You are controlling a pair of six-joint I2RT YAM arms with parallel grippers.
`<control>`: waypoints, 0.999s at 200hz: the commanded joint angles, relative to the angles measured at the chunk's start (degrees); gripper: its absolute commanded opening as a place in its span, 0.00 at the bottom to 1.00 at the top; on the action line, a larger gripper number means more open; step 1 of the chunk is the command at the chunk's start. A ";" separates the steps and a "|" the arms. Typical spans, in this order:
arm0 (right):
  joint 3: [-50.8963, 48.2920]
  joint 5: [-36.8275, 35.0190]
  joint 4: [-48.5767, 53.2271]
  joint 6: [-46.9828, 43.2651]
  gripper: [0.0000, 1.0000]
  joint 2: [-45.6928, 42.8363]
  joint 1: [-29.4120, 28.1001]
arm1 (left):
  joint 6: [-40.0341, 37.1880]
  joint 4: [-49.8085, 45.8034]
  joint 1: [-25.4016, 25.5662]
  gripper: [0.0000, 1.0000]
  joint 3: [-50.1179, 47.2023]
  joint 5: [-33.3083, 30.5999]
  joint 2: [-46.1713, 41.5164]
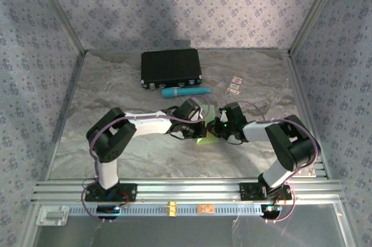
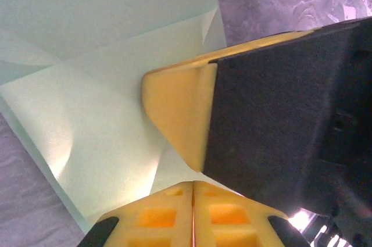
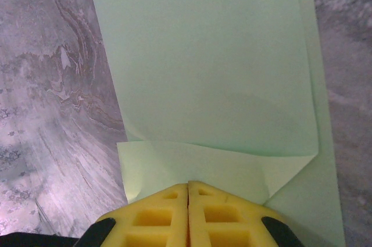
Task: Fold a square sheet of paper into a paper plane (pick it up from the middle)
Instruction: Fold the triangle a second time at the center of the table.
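The square sheet of paper was found lying on the table, about mid-table between the two wrists. It was partly folded, fwiw, with overlapping layers and a flap crease to be made out up close. Both sets of jaws were closed right up. The left gripper was moving at the sheet's edge and the right gripper parked at the flap fold; whether a layer was actually nipped couldn't be told.

A crease was probably being set, so edges would best be lined up first and pressure run slowly along the fold, so the thin sheet isn't dragged or skewed.

The two grippers were crowded together over the sheet, so little slack there. More room was left in front. The teal tube and black case were set well behind.
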State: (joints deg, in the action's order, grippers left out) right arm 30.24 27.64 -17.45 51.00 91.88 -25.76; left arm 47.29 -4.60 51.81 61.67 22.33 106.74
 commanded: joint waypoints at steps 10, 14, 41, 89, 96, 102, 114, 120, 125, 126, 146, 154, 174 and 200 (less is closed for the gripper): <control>-1.50 -1.67 3.81 -0.59 0.09 0.73 0.25 | 0.56 1.01 0.13 0.09 -0.32 -0.07 1.52; -1.50 -1.69 3.81 -0.64 0.09 0.69 0.27 | 0.55 1.00 0.13 0.08 -0.47 -0.21 1.56; -1.59 -1.67 3.78 -0.64 0.09 0.72 0.25 | 0.60 1.04 0.14 0.09 -1.20 -0.79 2.05; -1.87 -1.71 3.82 -0.74 0.08 0.65 0.27 | 0.53 1.24 0.30 0.09 -2.85 -1.65 1.99; -1.92 -1.72 3.82 -0.79 0.08 0.64 0.35 | 0.53 1.26 0.32 0.08 -3.04 -1.67 1.94; -1.89 -1.74 3.81 -0.74 0.08 0.61 0.30 | 0.55 1.26 0.31 0.09 -3.21 -1.74 1.85; -2.05 -1.80 3.73 -0.76 0.08 0.64 0.34 | 0.58 1.26 0.40 0.09 -3.61 -1.92 1.67; -2.06 -1.83 3.74 -0.86 0.08 0.58 0.32 | 0.57 1.26 0.40 0.09 -3.82 -2.00 1.63; -2.04 -1.80 3.73 -0.82 0.08 0.74 0.28 | 0.55 1.34 0.48 0.09 -4.02 -1.94 1.55; -2.08 -1.80 3.73 -0.86 0.08 0.71 0.28 | 0.54 1.34 0.48 0.09 -4.02 -1.94 1.55; -2.19 -1.80 3.70 -0.82 0.08 0.73 0.27 | 0.51 1.34 0.70 0.09 -4.43 -1.93 1.21; -2.20 -1.80 3.71 -0.85 0.08 0.76 0.34 | 0.47 1.28 0.88 0.09 -4.70 -2.11 1.02; -2.20 -1.80 3.65 -0.97 0.08 0.93 0.36 | 0.61 1.30 1.08 0.09 -5.46 -2.33 0.56; -2.20 -1.80 3.74 -1.00 0.08 0.93 0.45 | 0.59 1.05 1.62 0.09 -6.64 -2.84 -0.67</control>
State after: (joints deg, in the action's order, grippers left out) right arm 29.82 27.83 -18.28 51.00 91.85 -25.63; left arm 47.68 -1.06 52.27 57.30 20.73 107.39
